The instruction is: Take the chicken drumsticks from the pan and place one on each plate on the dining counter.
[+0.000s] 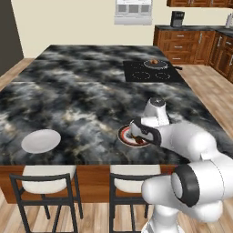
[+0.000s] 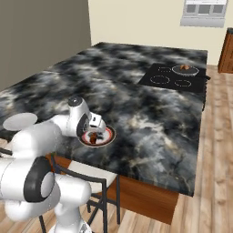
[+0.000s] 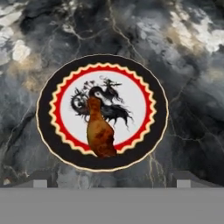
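Glistening brown drumstick [image 3: 99, 131]; tapered, perhaps glazed

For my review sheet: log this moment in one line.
end effector: open, above patterned plate | drumstick: on plate | second drumstick: in pan | white plate: empty

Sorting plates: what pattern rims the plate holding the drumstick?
Black rim, red scalloped band; hand view.

drumstick 1 [image 3: 99, 131]: golden-brown, tapered, lies flat on patterned plate, thick end over the dark rim
patterned plate [image 3: 48, 109]: red/dark rim, pale centre w/ dark figure, near counter's front edge
white plate [image 1: 41, 140]: plain, bare, well apart to the left
pan [image 1: 156, 64]: on cooktop, far side, drumstick 2 [image 1: 155, 61] inside
dining counter [image 1: 82, 91]: black-grey marble, white veins
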Motion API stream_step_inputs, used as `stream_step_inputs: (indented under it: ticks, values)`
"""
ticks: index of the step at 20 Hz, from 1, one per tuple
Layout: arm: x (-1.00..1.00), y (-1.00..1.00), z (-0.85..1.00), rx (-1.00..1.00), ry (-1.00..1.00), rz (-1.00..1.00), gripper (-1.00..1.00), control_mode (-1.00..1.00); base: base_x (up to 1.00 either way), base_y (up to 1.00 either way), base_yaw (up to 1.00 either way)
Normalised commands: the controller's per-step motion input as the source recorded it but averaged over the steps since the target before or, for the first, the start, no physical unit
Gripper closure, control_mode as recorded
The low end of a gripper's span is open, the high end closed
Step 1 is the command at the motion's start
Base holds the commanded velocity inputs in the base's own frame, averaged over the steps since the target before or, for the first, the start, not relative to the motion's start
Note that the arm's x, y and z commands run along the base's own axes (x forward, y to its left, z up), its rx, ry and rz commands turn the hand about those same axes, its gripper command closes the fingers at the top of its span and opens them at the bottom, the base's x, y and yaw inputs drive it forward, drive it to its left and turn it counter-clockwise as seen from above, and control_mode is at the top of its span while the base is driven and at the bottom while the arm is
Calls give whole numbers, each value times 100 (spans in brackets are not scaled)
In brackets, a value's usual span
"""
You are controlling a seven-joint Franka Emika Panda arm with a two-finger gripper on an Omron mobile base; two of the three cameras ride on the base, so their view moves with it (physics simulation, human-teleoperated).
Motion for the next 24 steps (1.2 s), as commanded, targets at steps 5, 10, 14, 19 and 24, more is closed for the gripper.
stream_step_inputs:
  ticks: [5, 10, 14, 19, 24]
  values:
    - [-86, -25, 38, 0, 3, 0, -100, -100, 0, 0, 0]
    - [-74, -6, 32, 0, 1, 0, -100, -100, 0, 0, 0]
    - [-64, 0, 17, 0, 0, 0, -100, -100, 0, 0, 0]
    - [-52, 0, 0, 0, -2, 2, -100, -100, 0, 0, 0]
    - [-6, 0, 0, 0, 0, 2, -100, -100, 0, 0, 0]
